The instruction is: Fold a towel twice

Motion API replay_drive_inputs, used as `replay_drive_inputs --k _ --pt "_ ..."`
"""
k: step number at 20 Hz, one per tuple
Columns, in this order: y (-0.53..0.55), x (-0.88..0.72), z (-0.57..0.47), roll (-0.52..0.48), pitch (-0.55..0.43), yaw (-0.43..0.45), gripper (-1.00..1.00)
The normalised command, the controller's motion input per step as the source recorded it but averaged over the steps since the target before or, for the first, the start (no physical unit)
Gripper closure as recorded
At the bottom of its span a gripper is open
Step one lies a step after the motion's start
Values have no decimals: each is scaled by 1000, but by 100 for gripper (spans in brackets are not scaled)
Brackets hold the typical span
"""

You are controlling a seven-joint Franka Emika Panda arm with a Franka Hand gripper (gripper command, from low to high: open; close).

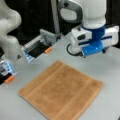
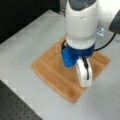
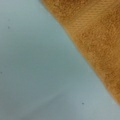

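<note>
One towel (image 1: pixel 61 91) lies flat and unfolded on the grey tabletop (image 1: pixel 107 75). The gripper (image 2: pixel 83 75) hangs above it; its fingers are open.

Evenly and softly lit in both front views, with the pale tabletop (image 1: pixel 107 75) bright but free of hard glare, and only a faint, diffuse shadow under the arm on the tabletop. Blurred and blocky throughout, so the towel's weave and woven bands read as smears of orange-brown, and dark at a front view's top where the background falls to near black. Soft in the wrist view too, with the towel (image 3: pixel 100 42) fuzzy-edged against the grey-blue tabletop (image 3: pixel 32 70).
</note>
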Motion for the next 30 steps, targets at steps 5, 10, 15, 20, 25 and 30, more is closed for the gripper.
replay_drive_inputs --k 5,10,15,20,25,30 --pt "280 681 -107 -320 342 -130 -100" --pt "176 467 16 -354 285 -58 -100" --pt "101 300 -24 -363 293 -22 -100" --pt "26 262 -160 -419 263 -24 -100" --pt "11 288 -212 -363 127 -55 -100" --pt "100 326 -129 -292 18 -75 -100"
